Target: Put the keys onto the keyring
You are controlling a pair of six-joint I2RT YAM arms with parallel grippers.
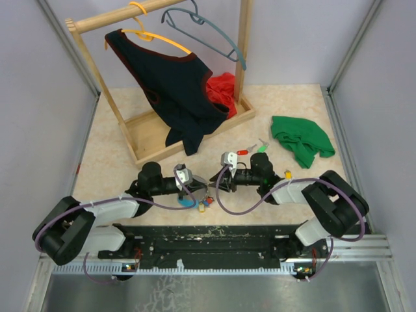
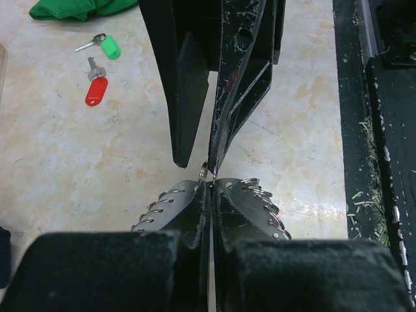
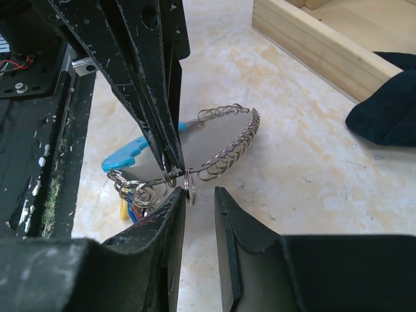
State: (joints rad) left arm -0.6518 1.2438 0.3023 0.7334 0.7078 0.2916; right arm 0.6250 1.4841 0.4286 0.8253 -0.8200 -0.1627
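From my console, the left gripper (image 2: 211, 186) is clenched: its two pads press flat together, with only a hairline between them. It grasps the keyring (image 3: 227, 140) at the metal, and the grey wire coils spill out on both sides of the pinch. In the right wrist view the same fingertips meet on the wire just beside the blue band (image 3: 127, 158).

The keyring sits low over the table (image 1: 286, 104), between the two arms and near their fingertips. A bunch of keys (image 3: 132, 204) hangs from it under the blue band, close to the black base rail.

The right gripper (image 3: 199, 203) faces the left one nose to nose, jaws parted by a narrow gap through which I see bare table. A small ring (image 3: 190, 188) hangs at the tip of one of its fingers. I cannot tell whether that finger touches it.

Three keys lie loose on the table. The green key (image 2: 110, 47) and the red key (image 2: 96, 91) lie near each other, beyond the grippers and apart from the keyring. The yellow key (image 1: 287, 174) lies beside the right arm's forearm. A green cloth (image 1: 302, 138) lies past them on the right, and a wooden rack (image 1: 140, 133) with a dark garment stands at the back.
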